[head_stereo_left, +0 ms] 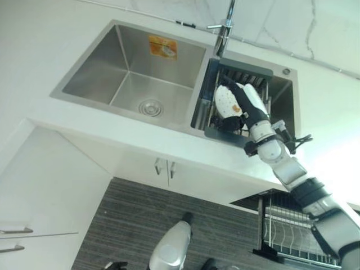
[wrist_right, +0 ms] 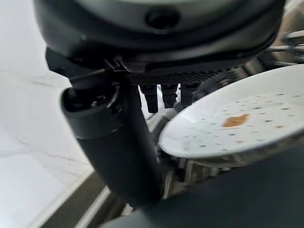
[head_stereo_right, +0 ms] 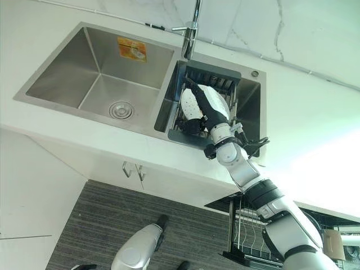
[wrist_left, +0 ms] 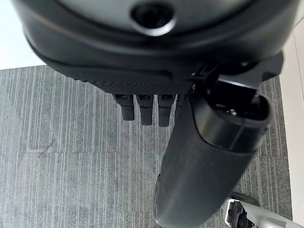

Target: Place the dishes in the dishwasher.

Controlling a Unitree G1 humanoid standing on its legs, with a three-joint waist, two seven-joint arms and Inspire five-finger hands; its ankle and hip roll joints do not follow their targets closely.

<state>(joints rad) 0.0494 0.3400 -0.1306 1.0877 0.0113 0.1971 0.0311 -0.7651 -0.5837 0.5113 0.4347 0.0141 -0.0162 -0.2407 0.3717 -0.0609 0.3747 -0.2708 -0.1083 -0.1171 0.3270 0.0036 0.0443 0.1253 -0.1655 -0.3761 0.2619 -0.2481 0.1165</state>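
My right hand [head_stereo_left: 243,104] reaches into the dark dish rack [head_stereo_left: 216,132] that sits in the right basin of the steel sink [head_stereo_left: 90,84], with my fingers [wrist_right: 164,97] laid over a white plate [wrist_right: 237,128] standing tilted among the rack's wires; the plate is speckled and carries a brownish smear. From the head views the hand covers much of the plate, and I cannot tell whether my fingers are curled round its rim or only resting on it. My wrist view shows the plate's soiled face close up, with my thumb [wrist_right: 118,142] apart from it. An orange sticker [head_stereo_left: 162,47] is stuck on the left basin's back wall; its print is too small to read. The tap [head_stereo_left: 224,31] is cut off at the top edge. My left hand [wrist_left: 199,166] hangs over grey striped floor [wrist_left: 71,156], fingers straight, holding nothing. A wire dishwasher rack [head_stereo_left: 287,230] shows below the counter, partly behind my right arm.
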